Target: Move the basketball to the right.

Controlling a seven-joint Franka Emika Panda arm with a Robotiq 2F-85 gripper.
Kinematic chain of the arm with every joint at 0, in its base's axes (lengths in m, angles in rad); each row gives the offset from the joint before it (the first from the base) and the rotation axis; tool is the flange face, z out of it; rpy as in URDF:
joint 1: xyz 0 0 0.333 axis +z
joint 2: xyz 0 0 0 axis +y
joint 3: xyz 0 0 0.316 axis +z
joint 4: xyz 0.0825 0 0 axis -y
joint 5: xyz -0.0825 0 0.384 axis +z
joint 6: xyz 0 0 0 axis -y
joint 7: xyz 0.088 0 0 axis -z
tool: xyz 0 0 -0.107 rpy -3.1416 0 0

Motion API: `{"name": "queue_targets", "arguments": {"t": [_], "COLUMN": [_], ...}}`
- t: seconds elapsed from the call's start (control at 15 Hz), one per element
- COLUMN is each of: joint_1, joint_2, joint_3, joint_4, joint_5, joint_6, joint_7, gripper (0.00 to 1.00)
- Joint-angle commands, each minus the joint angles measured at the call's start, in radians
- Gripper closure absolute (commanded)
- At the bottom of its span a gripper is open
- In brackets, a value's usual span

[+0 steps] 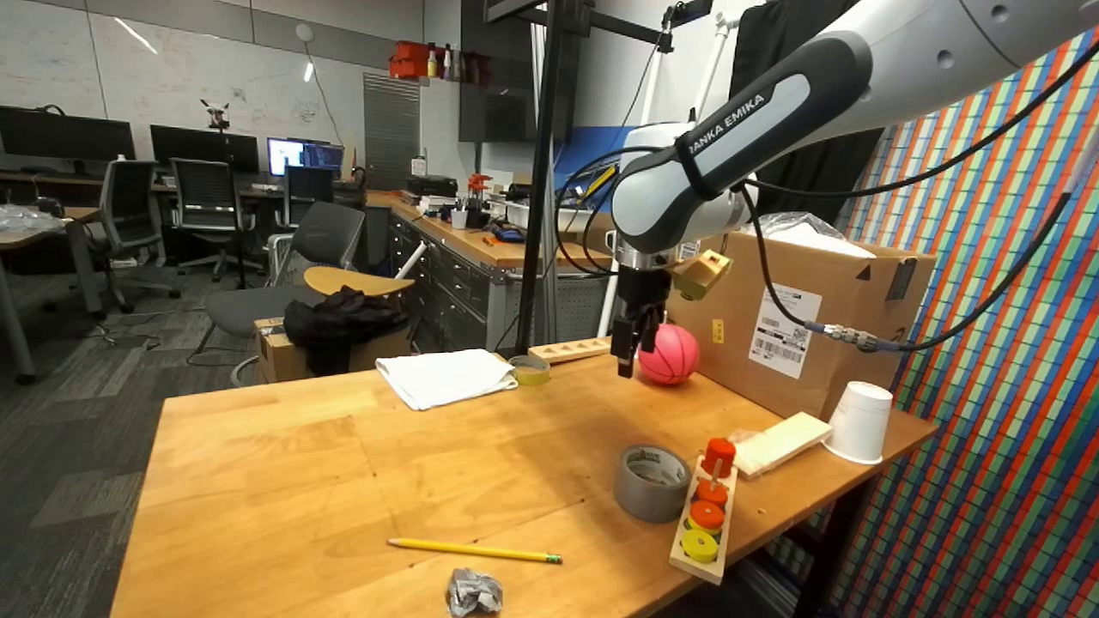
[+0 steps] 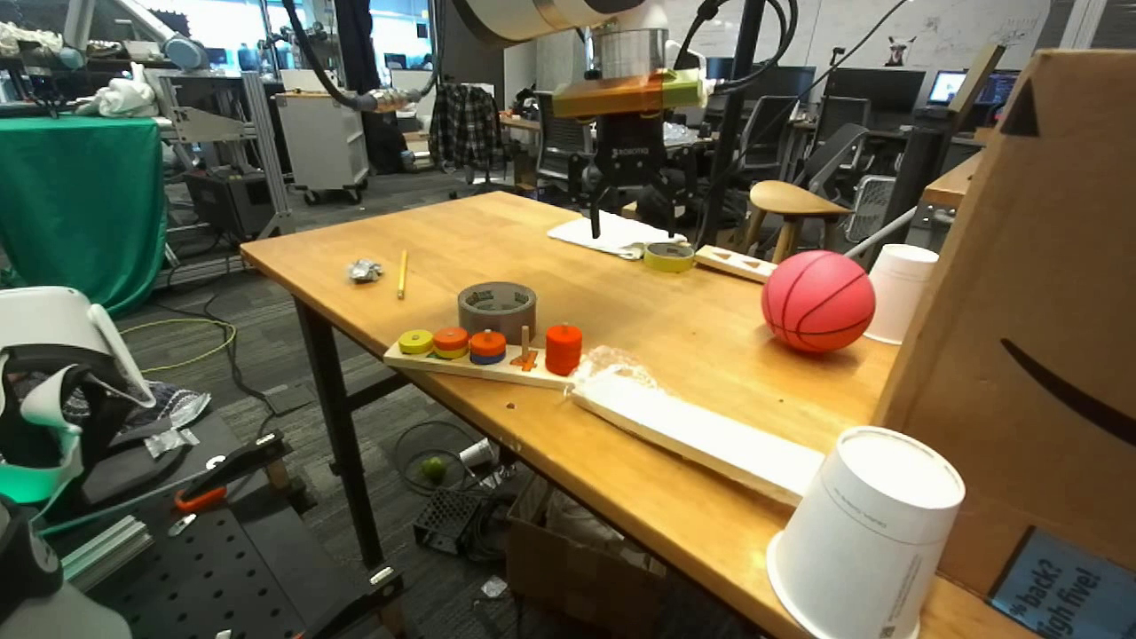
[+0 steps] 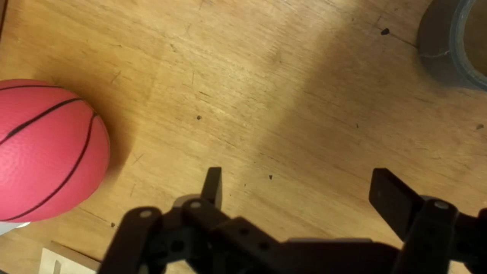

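The basketball, a pinkish-red ball with dark seams, rests on the wooden table near the cardboard box in both exterior views [image 1: 673,354] [image 2: 818,300]. In the wrist view the basketball [image 3: 49,152] lies at the left, partly cut off by the picture edge. Above the table hangs my gripper [image 2: 634,232], apart from the ball and off to one side of it. Its fingers are spread wide in the wrist view, where the gripper [image 3: 297,170] has only bare tabletop beneath the gap. In an exterior view the gripper [image 1: 635,356] overlaps the ball's edge in the picture.
A large cardboard box [image 1: 790,322] stands beside the ball. White paper cups [image 2: 865,532] [image 2: 903,280] stand by the box and behind the ball. A grey tape roll [image 1: 637,498], a ring stacker [image 1: 725,515], a pencil [image 1: 472,549], a white cloth [image 1: 446,378] and yellow tape [image 2: 668,259] lie around.
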Motion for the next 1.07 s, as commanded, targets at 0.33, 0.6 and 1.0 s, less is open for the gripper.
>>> {"name": "queue_targets", "arguments": {"t": [0.33,0.6,1.0], "joint_1": [-0.045,-0.065,-0.080], "joint_2": [0.067,0.084,0.070], "joint_3": [-0.012,-0.020,-0.049], "joint_4": [0.032,0.037,0.037], "joint_5": [0.047,0.059,0.022], "joint_6": [-0.024,-0.039,-0.071], "joint_7": [-0.024,-0.014,0.001], "gripper": [0.00,0.00,0.00]}}
